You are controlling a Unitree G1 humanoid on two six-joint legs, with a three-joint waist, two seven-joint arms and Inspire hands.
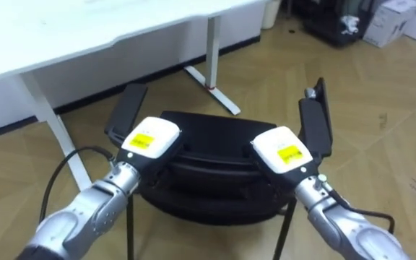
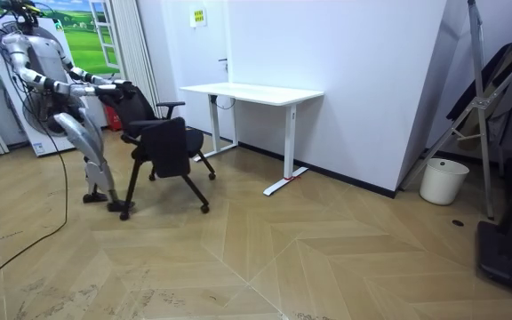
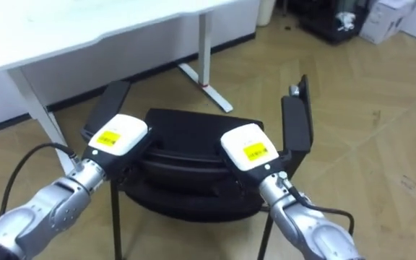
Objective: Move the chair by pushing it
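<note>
In the left eye view, our left hand (image 1: 149, 141) and right hand (image 1: 284, 150) lie on the top edge of the backrest of the black office chair (image 1: 211, 128). Its seat and armrests sit just beyond and below them. The fingers are hidden over that edge, so we cannot tell how they grip. A white desk (image 1: 85, 29) stands farther ahead. The right eye view shows the same. In the room view we stand behind the office chair, arms out to its backrest.
</note>
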